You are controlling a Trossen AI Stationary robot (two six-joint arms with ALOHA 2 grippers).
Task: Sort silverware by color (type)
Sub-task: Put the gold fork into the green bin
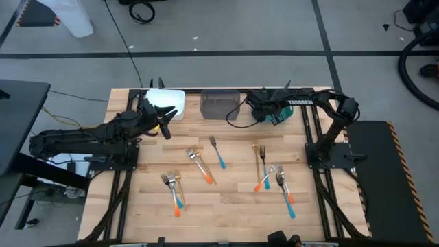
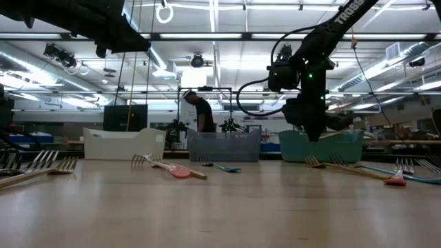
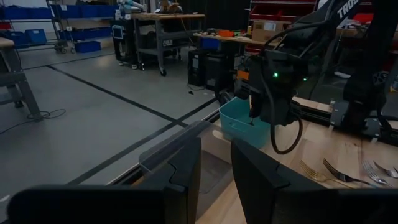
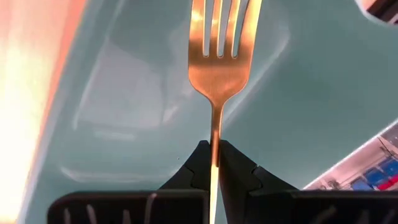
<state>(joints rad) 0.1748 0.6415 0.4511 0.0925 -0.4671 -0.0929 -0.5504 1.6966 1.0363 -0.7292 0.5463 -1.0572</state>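
Right wrist view shows a gold fork (image 4: 216,50) pinched by its handle between the right gripper (image 4: 214,163) fingers, tines pointing outward into the teal bin (image 4: 323,93) (remaining forks lie scattered on the table (image 1: 226,206)); the left gripper (image 1: 164,118), fingers parted, hovers beside the white bin (image 1: 173,99).

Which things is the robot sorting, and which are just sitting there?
Being sorted:
- gold fork, pinched in the right gripper over the teal bin
- loose forks on the table, like the blue-handled fork and an orange-handled fork

Just there:
- white bin and grey bin, nothing going in now
- person in the room behind
- left gripper, waiting near the white bin
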